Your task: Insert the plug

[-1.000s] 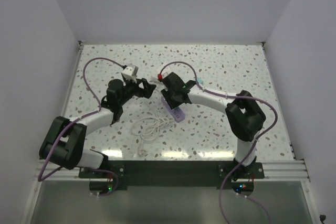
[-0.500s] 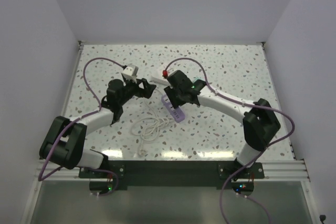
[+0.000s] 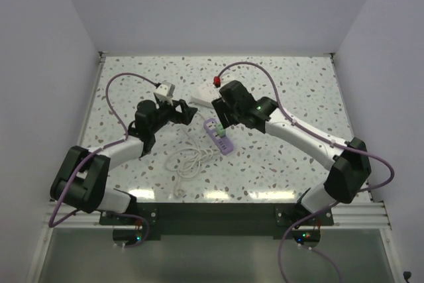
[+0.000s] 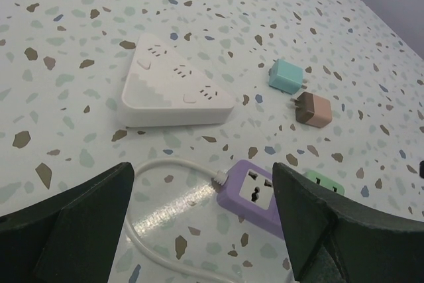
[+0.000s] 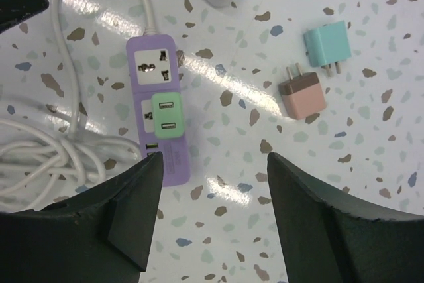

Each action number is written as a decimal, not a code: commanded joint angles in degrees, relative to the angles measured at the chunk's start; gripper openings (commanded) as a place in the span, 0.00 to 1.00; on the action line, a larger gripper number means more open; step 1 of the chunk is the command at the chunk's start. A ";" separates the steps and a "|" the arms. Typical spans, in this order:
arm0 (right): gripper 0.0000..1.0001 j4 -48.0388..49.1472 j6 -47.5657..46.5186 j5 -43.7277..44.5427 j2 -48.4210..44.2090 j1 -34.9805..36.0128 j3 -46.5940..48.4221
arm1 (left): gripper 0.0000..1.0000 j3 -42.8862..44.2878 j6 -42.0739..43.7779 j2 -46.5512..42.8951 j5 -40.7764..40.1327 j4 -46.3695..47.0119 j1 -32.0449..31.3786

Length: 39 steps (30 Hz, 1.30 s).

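I see green plug (image 5: 166, 116) sitting on middle socket of purple power strip (image 5: 151, 64); strip flat on tabletop (image 3: 291, 77) between arms. Right fingers (image 5: 126, 217) spread wide, gripping nothing, above strip. Left fingers (image 4: 86, 230) wide apart too, empty, well above tabletop near strip's cord end. White cord (image 5: 66, 134) coiled beside strip. Teal adapter (image 5: 328, 43), brown adapter (image 5: 303, 95) lie just beside each other.

Bright, even light falls from overhead. The table (image 3: 285, 84) shows white glare near its front edge in the top view and in streaks beside the strip (image 5: 162, 120) in both wrist views. Shadows are soft and short. The fingers (image 4: 73, 230) fill the wrist views' lower corners as dark, slightly soft shapes; the rest is sharp.
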 commanded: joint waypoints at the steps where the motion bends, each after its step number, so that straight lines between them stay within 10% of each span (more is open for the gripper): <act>1: 0.69 -0.29 -1.95 3.95 -6.36 0.12 2.88 | 0.91 0.64 0.63 -1.41 1.19 1.53 0.41; 18: 0.75 24.14 -12.94 -2.19 -24.03 0.21 -13.10 | 0.91 0.73 -0.87 -3.95 4.79 3.56 -0.38; 29: 0.99 7.10 -8.80 4.50 -19.29 -1.37 -3.98 | 0.91 2.75 -1.83 -4.75 5.06 2.85 -2.66; 39: 0.99 18.61 -9.69 5.53 -25.18 -1.37 -11.09 | 0.91 5.39 -1.05 -4.84 4.97 1.71 -4.68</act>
